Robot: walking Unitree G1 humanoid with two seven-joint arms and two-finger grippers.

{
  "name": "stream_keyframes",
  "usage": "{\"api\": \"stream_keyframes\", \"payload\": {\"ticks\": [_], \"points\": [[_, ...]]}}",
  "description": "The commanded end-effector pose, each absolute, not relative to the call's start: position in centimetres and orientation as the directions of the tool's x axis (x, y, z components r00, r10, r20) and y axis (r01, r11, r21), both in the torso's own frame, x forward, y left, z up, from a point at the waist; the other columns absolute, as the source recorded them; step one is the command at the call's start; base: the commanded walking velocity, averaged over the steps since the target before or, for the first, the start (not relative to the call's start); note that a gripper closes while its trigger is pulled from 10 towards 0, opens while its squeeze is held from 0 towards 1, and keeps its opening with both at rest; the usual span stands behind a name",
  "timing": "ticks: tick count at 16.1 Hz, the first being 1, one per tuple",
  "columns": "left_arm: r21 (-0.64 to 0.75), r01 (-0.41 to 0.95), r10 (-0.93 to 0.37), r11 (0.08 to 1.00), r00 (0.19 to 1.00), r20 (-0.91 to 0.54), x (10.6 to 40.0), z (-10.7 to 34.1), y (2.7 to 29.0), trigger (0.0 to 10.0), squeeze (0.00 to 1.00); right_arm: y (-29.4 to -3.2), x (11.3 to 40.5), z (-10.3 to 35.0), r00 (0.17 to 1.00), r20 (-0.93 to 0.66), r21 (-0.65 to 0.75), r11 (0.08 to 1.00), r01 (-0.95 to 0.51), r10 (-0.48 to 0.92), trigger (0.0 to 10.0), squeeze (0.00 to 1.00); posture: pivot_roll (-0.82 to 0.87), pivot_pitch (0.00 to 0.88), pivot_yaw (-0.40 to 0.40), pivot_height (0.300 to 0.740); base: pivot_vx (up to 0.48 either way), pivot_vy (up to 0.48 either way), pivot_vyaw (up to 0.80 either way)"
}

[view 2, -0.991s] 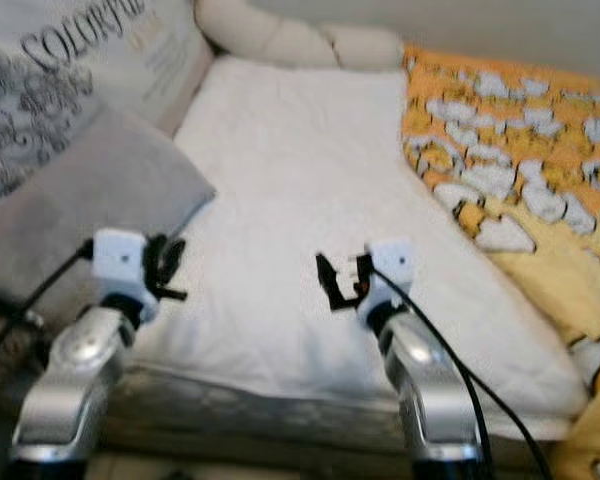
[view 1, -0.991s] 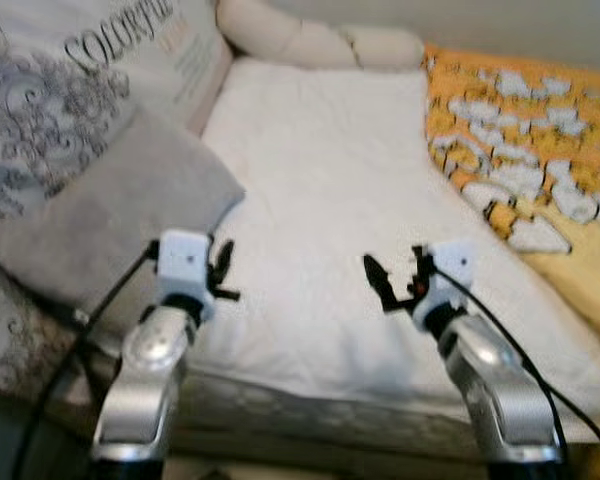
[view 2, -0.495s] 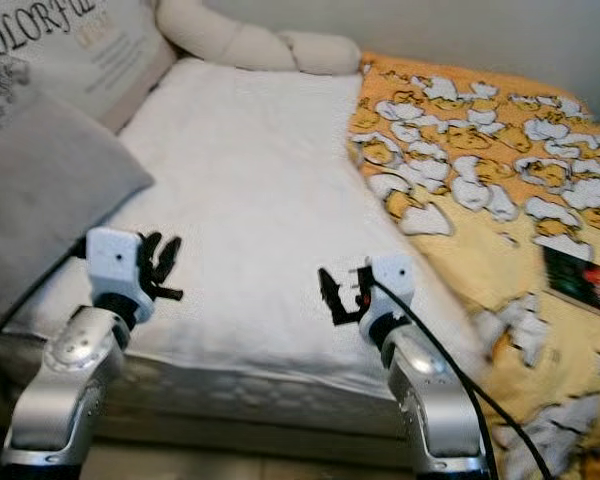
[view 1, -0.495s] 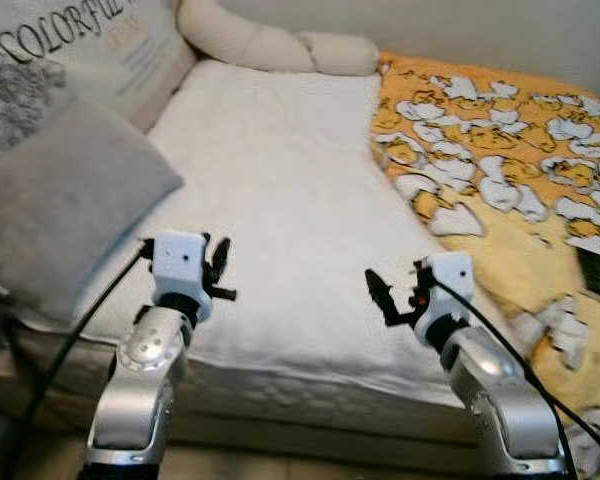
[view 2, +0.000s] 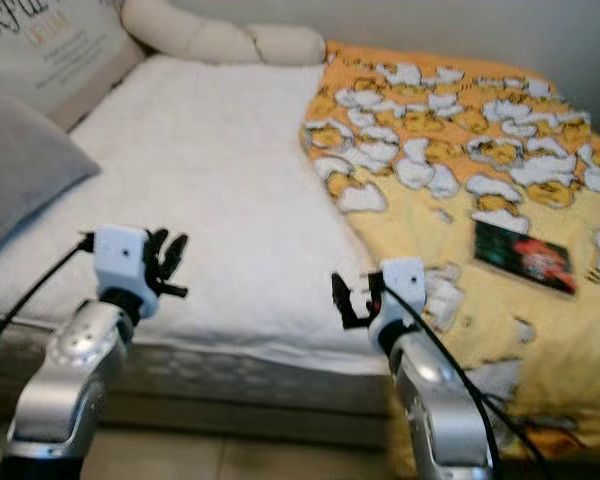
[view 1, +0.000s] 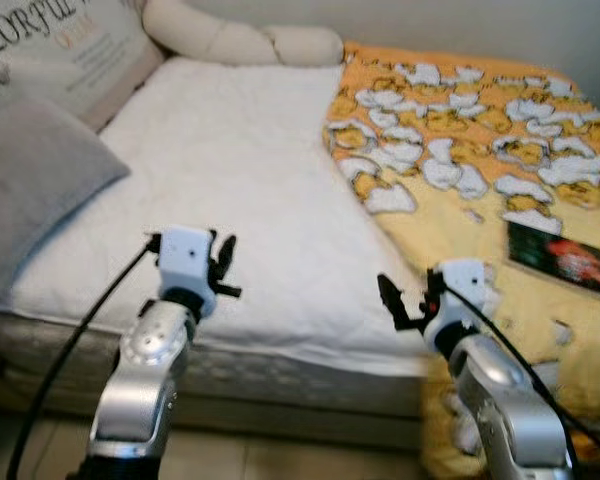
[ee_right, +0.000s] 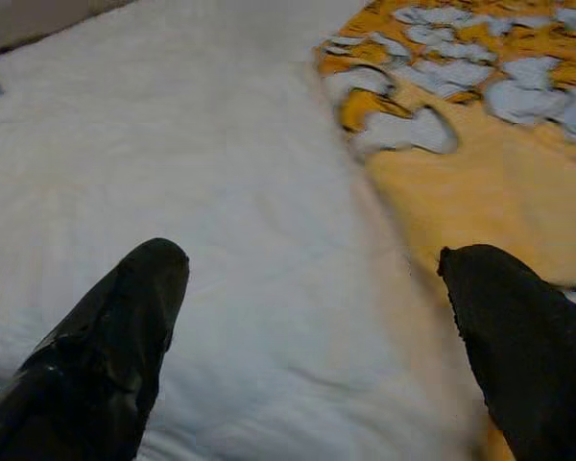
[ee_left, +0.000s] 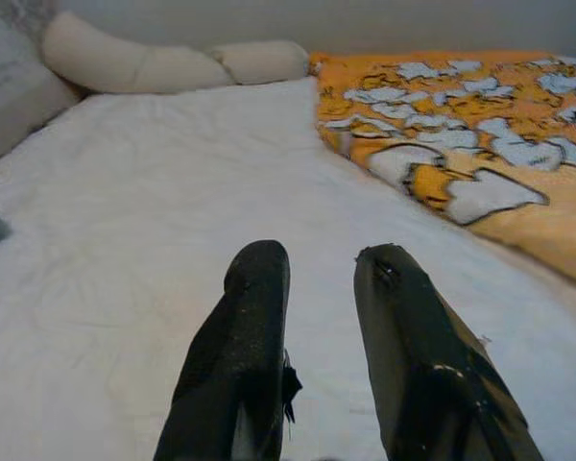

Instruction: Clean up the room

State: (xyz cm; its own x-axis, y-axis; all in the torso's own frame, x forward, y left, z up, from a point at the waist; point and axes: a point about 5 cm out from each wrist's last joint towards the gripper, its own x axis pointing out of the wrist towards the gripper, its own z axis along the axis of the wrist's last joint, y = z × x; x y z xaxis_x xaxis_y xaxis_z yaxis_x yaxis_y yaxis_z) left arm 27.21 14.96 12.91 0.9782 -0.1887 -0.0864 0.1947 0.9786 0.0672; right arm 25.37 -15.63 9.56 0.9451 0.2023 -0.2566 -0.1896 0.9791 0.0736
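"Looking at the bed (view 1: 230, 180), what lies on it?"

"A white mattress cover on the robot's left half, and an orange and yellow blanket (view 1: 500, 170) with a white and yellow cartoon print over the right half. The blanket's long axis runs from the front edge of the bed back to the headboard end, and its inner edge slants across the middle of the bed. A dark book (view 1: 558, 258) lies flat on the blanket near the right edge, its long side pointing across the bed, slightly tilted."

"And the pillows?"

"A grey pillow (view 1: 30, 190) sits at the left edge, a printed cushion (view 1: 50, 45) behind it in the far left corner, and a cream bolster (view 1: 240, 40) lies along the far edge."

"Where are the grippers?"

"Both hang over the front edge of the bed, touching nothing. The left gripper (ee_left: 317, 288) points toward the far edge with its fingers a narrow gap apart. The right gripper (ee_right: 317, 288) hovers just beside the blanket's inner edge, fingers spread wide and empty."
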Motion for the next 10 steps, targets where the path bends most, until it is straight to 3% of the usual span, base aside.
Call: {"api": "stream_keyframes", "payload": {"ticks": [1, 8, 10], "points": [[0.061, 0.222, -0.217, 0.973, 0.973, -0.082, 27.32, 13.02, 14.09, 10.0, 0.05, -16.46, 25.22, 9.62, 0.948, -0.265, 0.065, 0.984, -0.164, 0.175, 10.0, 0.00, -0.07, 0.000, 0.013, 0.740, 0.000, -0.480, 0.00], [0.062, 0.218, -0.213, 0.974, 0.974, -0.076, 27.32, 13.03, 14.16, 10.0, 0.05, -16.01, 25.41, 9.70, 0.943, -0.268, 0.070, 0.981, -0.183, 0.195, 10.0, 0.00, -0.06, 0.000, 0.009, 0.740, 0.000, -0.480, 0.00], [0.001, 0.215, -0.214, 0.977, 0.974, -0.074, 27.34, 13.16, 14.19, 10.0, 0.00, -15.93, 25.43, 9.66, 0.941, -0.272, 0.081, 0.979, -0.186, 0.201, 10.0, 0.00, -0.06, 0.000, 0.008, 0.740, 0.000, 0.000, 0.00]]}}
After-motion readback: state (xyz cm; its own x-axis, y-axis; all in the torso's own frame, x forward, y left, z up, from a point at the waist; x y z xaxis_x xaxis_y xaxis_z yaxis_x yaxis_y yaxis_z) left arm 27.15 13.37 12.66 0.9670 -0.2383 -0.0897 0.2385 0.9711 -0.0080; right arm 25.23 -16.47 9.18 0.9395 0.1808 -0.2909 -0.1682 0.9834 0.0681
